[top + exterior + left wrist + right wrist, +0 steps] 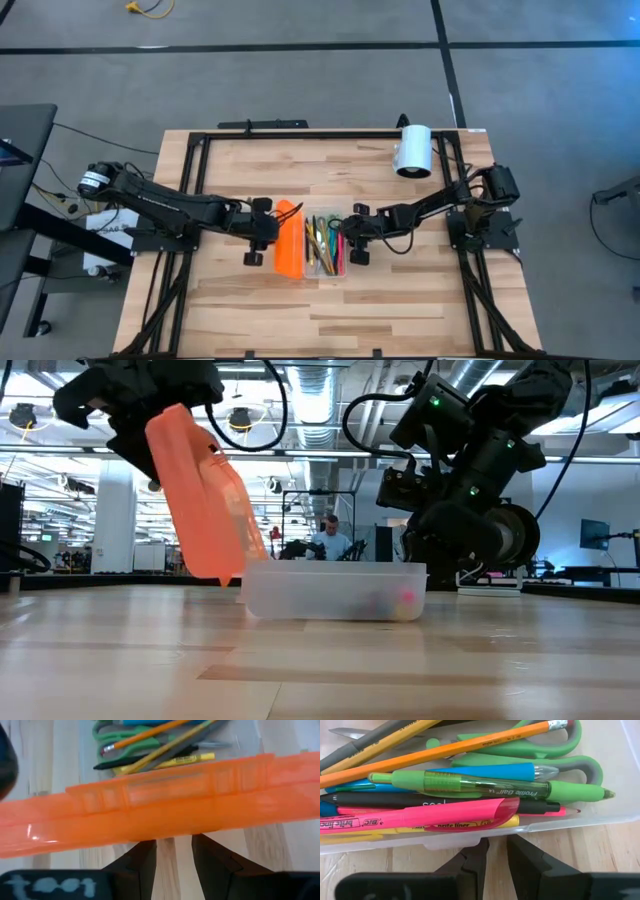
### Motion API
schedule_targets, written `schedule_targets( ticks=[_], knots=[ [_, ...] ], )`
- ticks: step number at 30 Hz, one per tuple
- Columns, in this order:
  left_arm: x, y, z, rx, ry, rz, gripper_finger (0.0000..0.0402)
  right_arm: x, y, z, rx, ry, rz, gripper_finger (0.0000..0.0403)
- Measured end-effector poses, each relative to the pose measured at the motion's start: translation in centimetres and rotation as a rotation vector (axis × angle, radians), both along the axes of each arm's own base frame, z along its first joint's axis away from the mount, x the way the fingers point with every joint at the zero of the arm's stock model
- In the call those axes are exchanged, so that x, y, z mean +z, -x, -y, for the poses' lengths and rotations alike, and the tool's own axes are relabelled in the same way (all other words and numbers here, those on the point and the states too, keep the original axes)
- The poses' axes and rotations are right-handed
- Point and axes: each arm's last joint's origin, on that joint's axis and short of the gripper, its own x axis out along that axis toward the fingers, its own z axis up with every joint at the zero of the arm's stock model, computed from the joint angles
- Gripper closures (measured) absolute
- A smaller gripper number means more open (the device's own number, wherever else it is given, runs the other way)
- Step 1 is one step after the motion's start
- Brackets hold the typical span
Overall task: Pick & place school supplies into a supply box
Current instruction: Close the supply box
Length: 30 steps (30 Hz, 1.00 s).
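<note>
Centrally on pale wood-plank table: shallow rectangular clear-plastic box base, long axis running from the table's far edge to its near edge. Filled with smooth thin supplies lying roughly along that axis: glossy green pen with clear barrel, pink highlighter, orange pencil with pink eraser, blue pen, black pen, green-handled scissors with rounded loops.

Just left of base: ribbed translucent orange lid, parallel to base, raised off the table and tilted steeply, lower edge close to base rim in low view. Left gripper pinching lid's edge between two dark fingers.

Right gripper beside base's right wall, dark fingers slightly parted, gripping nothing.

White cylinder at far right of table, well apart.
</note>
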Motion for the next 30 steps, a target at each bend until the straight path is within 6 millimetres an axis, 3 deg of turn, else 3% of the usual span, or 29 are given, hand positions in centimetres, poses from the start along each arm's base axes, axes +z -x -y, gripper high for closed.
schedule_targets(
  ticks=[8,20,30],
  knots=[
    [-0.3,-1.8,0.3,-0.039,-0.031,-0.007,0.0285,0.0,0.0,0.0,0.004,0.005,0.002,0.0333],
    [1.2,-5.4,0.4,-0.083,-0.079,0.027,0.0285,0.0,-0.1,0.0,0.004,0.006,0.002,0.0333],
    [-0.8,-7.6,-0.9,-0.057,-0.102,0.038,0.0285,0.0,-0.1,0.0,-0.006,0.008,0.003,0.0333]
  ],
)
